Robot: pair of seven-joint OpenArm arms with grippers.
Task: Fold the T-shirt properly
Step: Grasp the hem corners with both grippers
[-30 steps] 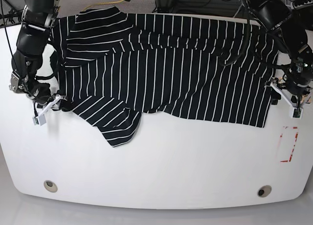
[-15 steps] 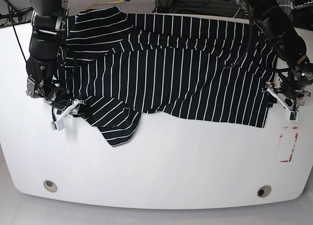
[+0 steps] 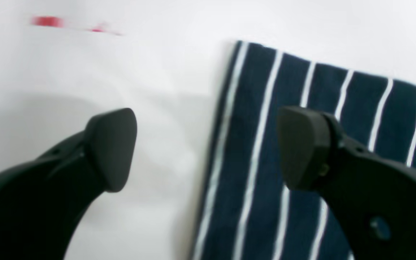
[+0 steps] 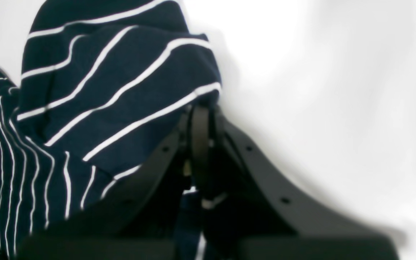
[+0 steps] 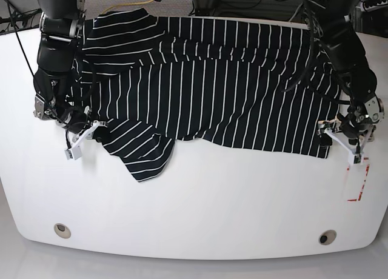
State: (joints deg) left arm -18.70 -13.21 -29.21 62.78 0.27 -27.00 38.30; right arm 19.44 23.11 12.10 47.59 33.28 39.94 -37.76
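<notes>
The T-shirt [image 5: 212, 85], black with thin white stripes, lies spread across the far half of the white table [image 5: 230, 200], one sleeve [image 5: 142, 151] hanging toward the front. My right gripper [image 5: 85, 139] sits at the shirt's left edge. In the right wrist view the gripper [image 4: 199, 122] is shut on a fold of the striped fabric [image 4: 114, 90]. My left gripper [image 5: 341, 138] is at the shirt's lower right corner. In the left wrist view the gripper [image 3: 206, 146] is open, with the shirt's hem edge [image 3: 262, 126] between its fingers and one finger [image 3: 298, 144] over the fabric.
A red tape outline [image 5: 357, 179] marks the table right of the shirt's corner, also showing in the left wrist view [image 3: 49, 21]. Two round holes [image 5: 61, 230] [image 5: 327, 237] sit near the front edge. Cables lie behind the table.
My right gripper has moved in to the shirt's left edge and shut on the fabric. My left gripper has moved down and inward to the lower right corner.
</notes>
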